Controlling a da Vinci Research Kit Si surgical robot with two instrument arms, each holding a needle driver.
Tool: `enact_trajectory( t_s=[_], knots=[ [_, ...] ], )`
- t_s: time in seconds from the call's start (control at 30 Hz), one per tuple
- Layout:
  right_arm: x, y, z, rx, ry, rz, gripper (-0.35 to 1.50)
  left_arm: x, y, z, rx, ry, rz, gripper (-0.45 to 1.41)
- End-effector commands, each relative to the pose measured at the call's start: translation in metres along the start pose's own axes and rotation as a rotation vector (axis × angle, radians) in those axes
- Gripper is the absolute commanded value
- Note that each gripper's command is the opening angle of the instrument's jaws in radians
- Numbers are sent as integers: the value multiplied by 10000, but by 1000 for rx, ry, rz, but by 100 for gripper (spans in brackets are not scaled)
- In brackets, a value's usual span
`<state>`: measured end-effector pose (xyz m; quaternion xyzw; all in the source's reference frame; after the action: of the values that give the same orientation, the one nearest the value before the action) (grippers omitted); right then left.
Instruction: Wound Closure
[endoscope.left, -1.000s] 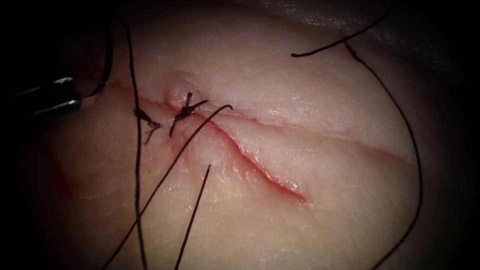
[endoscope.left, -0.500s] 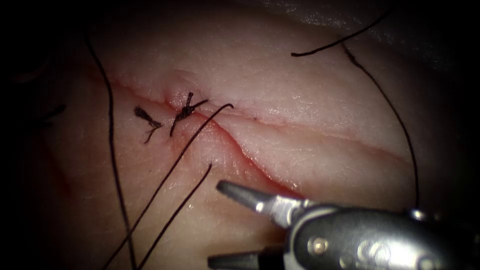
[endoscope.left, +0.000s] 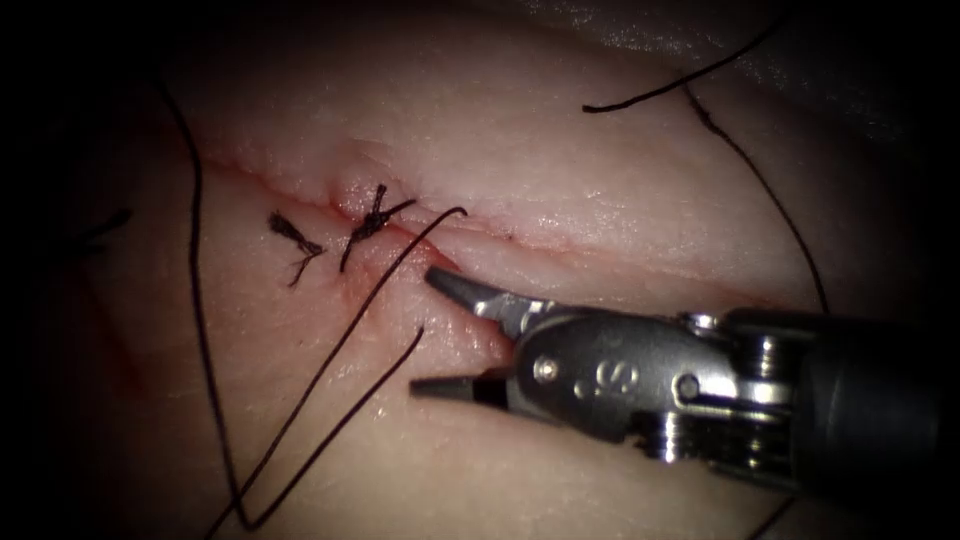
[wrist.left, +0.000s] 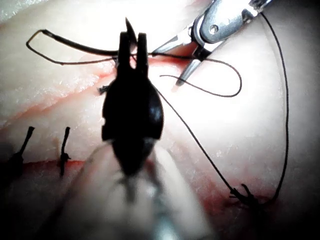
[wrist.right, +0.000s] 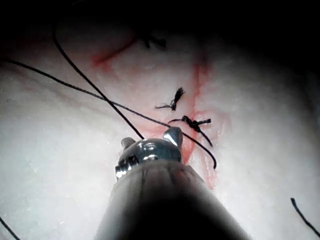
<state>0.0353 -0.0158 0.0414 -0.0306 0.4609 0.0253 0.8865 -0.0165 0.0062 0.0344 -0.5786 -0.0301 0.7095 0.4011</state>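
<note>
Moving in from the lower right within the last second, the right tool (endoscope.left: 432, 335) is now placed over the cut (endoscope.left: 290, 192), just right of the two tied knots (endoscope.left: 368, 222). Its jaws are spread wide and nothing is held in them. One tip is set at the cut line, the other on the tissue (endoscope.left: 600, 160) below it. The end of a loose strand (endoscope.left: 395, 358) is bracketed between the tips but is not gripped.

The left tool (wrist.left: 133, 47), seen a second ago at the endoscope's left edge, is tracked in its own wrist view. Its jaws are closed on the needle (wrist.left: 80, 46). The grip looks nearer the point than the tail, though that cannot be told for sure. The needle is held clear of the tissue and is not in it.

The long thread (endoscope.left: 195, 300) left of the knots is now drawn further left, and the loose strand is bent into a hairpin near the lower edge.

Judged status: two stitches are tied at the left end, and the cut to their right is not yet closed, with red fluid (wrist.right: 197, 75) along it. The needle is kept ready by the left arm, and thread is within reach of the open right jaws.
</note>
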Motion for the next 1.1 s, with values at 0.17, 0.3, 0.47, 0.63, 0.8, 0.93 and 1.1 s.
enact_trajectory(
  t_s=[0.17,0.3,0.47,0.63,0.8,0.93,1.1],
  knots=[
    [-2,-5,16,14,6,-11,86,-8,2,5,-1,0,0,-45],
    [-8,-12,11,62,-1,-25,-35,-8,3,5,-3,0,0,-45],
    [4,-13,-14,73,-19,-19,-35,-10,3,6,-5,2,2,-45],
    [27,-23,-33,90,-8,-9,-35,-14,5,10,-10,4,5,-45],
    [72,-47,-46,137,44,-4,-35,-17,9,17,-21,7,8,-45],
    [109,-73,-57,237,101,-16,-35,-18,10,17,-23,7,9,-45],
    [155,-110,-67,342,167,-54,-35,-19,10,18,-23,8,10,-45]
  ],
)
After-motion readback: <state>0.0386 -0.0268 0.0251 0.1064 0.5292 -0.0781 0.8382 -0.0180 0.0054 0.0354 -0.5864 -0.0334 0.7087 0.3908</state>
